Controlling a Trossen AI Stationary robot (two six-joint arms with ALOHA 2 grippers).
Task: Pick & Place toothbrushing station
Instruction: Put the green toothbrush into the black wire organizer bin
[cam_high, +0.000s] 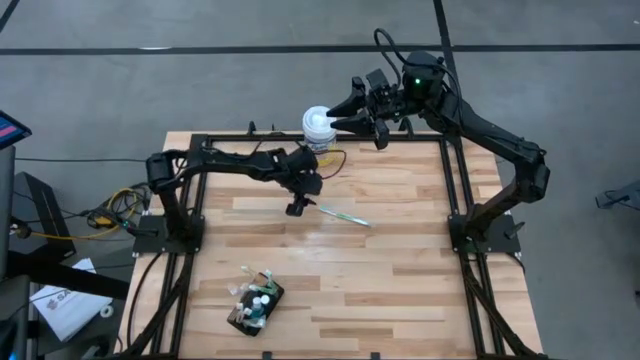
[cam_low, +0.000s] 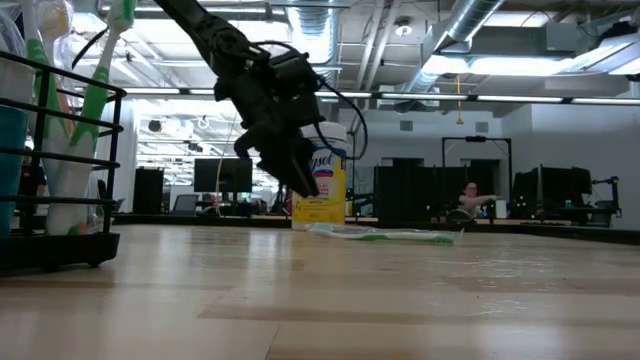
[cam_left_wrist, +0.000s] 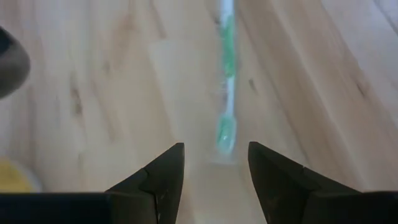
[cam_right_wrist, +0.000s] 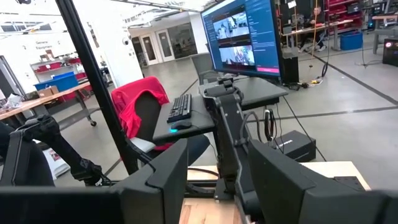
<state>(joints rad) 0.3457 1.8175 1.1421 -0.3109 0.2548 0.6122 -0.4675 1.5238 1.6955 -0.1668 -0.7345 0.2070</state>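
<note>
Left tool (cam_high: 297, 208) hangs over the middle of the desk (cam_high: 400, 260), pointed down, fingers (cam_left_wrist: 163, 177) spread apart with nothing between them. In the left wrist view a green-and-white toothbrush (cam_left_wrist: 226, 93) lies flat on the wood just ahead of the fingertips, running away from them; no contact visible. High view puts the same toothbrush (cam_high: 342, 215) just to the right of the tool, angled across the boards. Low view shows the tool (cam_low: 300, 180) close above the surface, toothbrush (cam_low: 385, 235) lying beside it.

Right tool (cam_high: 345, 112) is raised at the far edge of the desk, aimed level out over the desk, its tips high above the canister's white lid. Fingers (cam_right_wrist: 165, 177) stand parted and grip nothing; right wrist view looks out into the room: monitor (cam_right_wrist: 242, 34), keyboard (cam_right_wrist: 181, 107), chair with red cloth (cam_right_wrist: 138, 102).

Station (cam_high: 256, 303) sits on the near left part of the desk, well apart from both tools, brushes and small items standing in its slots. In the low view it fills the left foreground as a black wire frame (cam_low: 60, 160) holding upright toothbrushes.

Canister, yellow label (cam_low: 322, 195), stands at the far edge behind the left arm. A person (cam_low: 470, 200) sits far back in the room.
</note>
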